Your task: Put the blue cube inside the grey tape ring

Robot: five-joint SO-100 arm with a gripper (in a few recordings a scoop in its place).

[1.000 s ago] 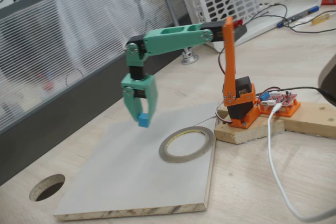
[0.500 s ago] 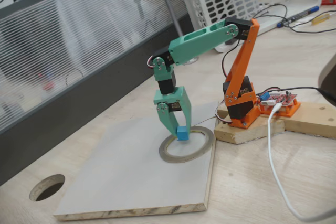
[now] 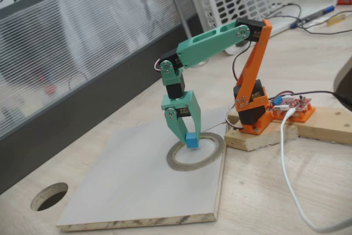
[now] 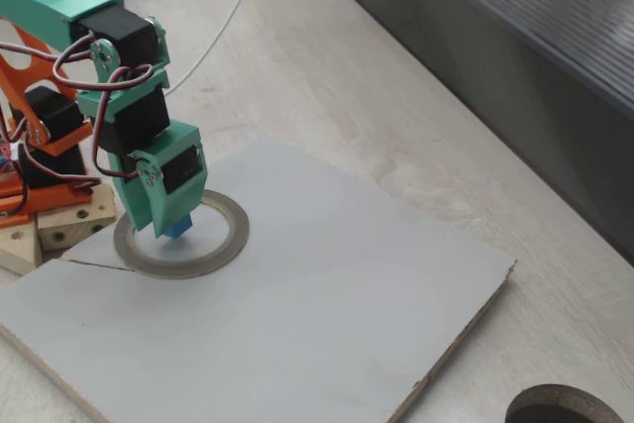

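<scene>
- The end effector, a green two-finger claw on a green and orange arm, is pointing straight down and is gripping the cube between its fingertips.
- The cube is small and sky blue, and it is hanging low over the ring, with its flat faces roughly level and no long axis to speak of.
- The ring is a thin grey hoop of tape that is lying flat on a pale board; the board is resting on the wooden surface.
- In one fixed view the cube is sitting over the upper left part of the ring's opening, near the inner rim there.
- In the other fixed view the cube is showing inside the hoop, just off its centre.
- The opening is lying directly below the end effector, so the coming move is looking like a short straight drop and then a release.
- Whether the cube is touching the board yet is hard to tell; it is looking very close.
- Being round, the ring is pointing no particular way.
- A dark round hole is lying well apart, at the surface's near corner.
</scene>
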